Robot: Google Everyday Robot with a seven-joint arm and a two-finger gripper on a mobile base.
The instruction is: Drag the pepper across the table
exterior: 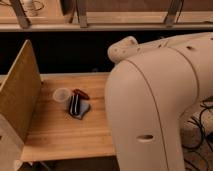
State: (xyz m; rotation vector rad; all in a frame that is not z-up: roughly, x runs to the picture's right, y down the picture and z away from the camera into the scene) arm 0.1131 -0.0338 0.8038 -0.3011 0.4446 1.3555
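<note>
- The pepper (81,93), small, glossy and dark red, lies on the desk (65,131) towards its far edge.
- A pale translucent cup (62,94) stands upright just to the left of the pepper, very near it; I cannot tell whether they touch.
- A dark blue-black striped flat thing (76,106) lies just in front of the pepper, its far end close to or under it.
- An upright tan side panel (20,95) borders the desk on the left.
- The robot's bulky white arm (160,100) fills the right side of the view and covers the right part of the desk.
- The claw is out of view, so I cannot tell whether it is open, closed or gripping.
- Dark cables (202,120) hang at the far right.
</note>
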